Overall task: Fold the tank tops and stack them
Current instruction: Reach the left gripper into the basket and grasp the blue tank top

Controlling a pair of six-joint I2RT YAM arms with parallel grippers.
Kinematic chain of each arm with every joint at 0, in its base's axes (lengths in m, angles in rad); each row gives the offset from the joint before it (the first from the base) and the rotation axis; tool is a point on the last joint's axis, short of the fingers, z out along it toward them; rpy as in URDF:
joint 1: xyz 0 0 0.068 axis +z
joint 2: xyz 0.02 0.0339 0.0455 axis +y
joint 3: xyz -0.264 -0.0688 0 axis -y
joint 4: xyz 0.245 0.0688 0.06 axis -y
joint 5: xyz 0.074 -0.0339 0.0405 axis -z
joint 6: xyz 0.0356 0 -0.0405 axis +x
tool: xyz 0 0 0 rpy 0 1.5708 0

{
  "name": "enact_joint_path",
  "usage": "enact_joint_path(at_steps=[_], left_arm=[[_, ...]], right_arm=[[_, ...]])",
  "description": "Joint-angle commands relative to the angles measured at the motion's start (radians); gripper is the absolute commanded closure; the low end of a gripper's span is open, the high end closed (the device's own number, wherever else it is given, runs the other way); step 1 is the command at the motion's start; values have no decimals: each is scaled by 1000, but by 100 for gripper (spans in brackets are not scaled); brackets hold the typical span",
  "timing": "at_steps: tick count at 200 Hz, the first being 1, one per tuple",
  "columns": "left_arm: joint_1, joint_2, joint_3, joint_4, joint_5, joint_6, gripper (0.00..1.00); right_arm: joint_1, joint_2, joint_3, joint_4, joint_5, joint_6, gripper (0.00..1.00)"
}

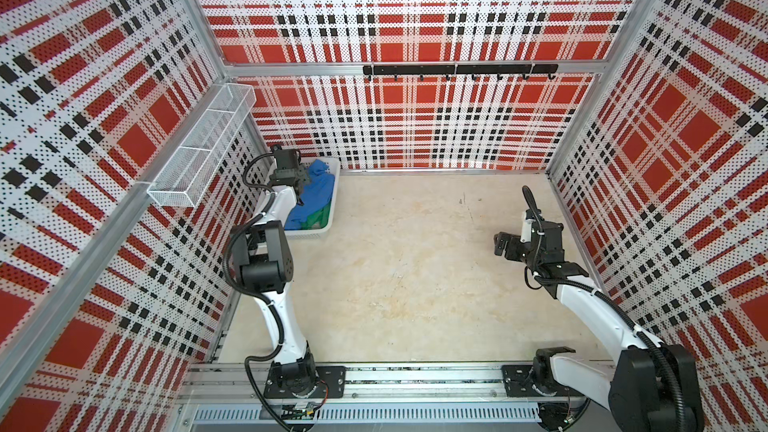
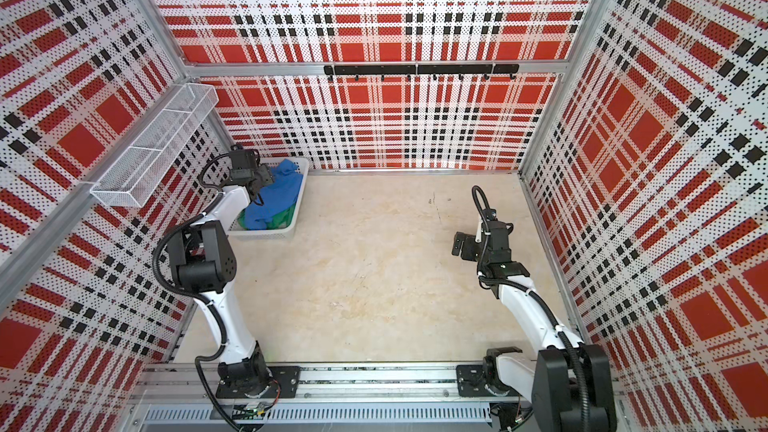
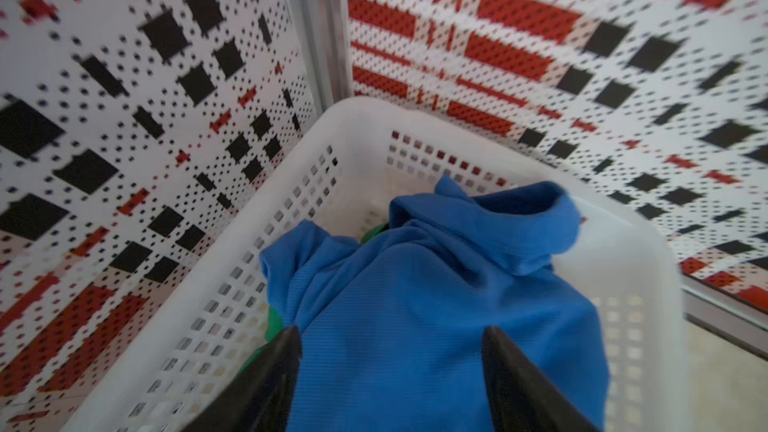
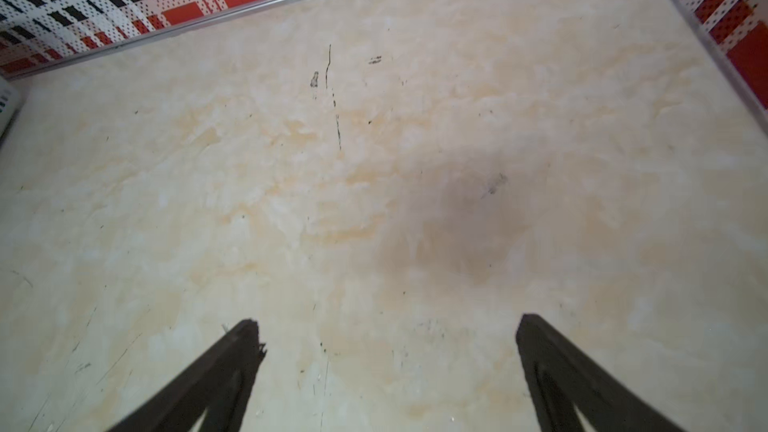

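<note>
**A:** Entry one, views. What do the wrist cameras give you that both top views do not?

**B:** The left wrist view shows you the left gripper (image 3: 393,330). Its fingers (image 3: 266,376) stand apart, astride the blue tank top (image 3: 415,284). Whether they have hold of it, you cannot tell. In both top views the wrist hides those tips.

**A:** Entry two, arms?

**B:** The left arm reaches over the white basket (image 1: 309,234), wrist tipped down into it. The right gripper (image 4: 387,320) hangs well apart from the basket, above the table (image 4: 374,160), jaws spread wide, holding nothing.

**A:** Entry three, garments?

**B:** You have both inside the basket. Blue: crumpled, heaped on top. Green tank top (image 1: 318,218): underneath, only slivers showing.
</note>
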Motion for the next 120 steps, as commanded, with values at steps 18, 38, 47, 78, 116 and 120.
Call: enact_joint_path(at_steps=[18, 38, 47, 78, 116, 120], left_arm=[[-5, 68, 20, -157, 18, -1, 40], [-15, 85, 9, -151, 13, -7, 56], [-18, 85, 2, -146, 1, -8, 66], [-22, 87, 4, -134, 3, -11, 88], [-30, 36, -5, -135, -25, -10, 100], [-33, 21, -5, -134, -32, -8, 100]], right_arm=[[8, -26, -48, -4, -15, 19, 0], [8, 8, -32, -15, -33, 8, 0], [8, 19, -27, -20, -36, 6, 0], [8, 21, -37, 0, -33, 13, 0], [8, 11, -35, -3, -35, 27, 0], [8, 9, -35, -6, -33, 27, 0]])
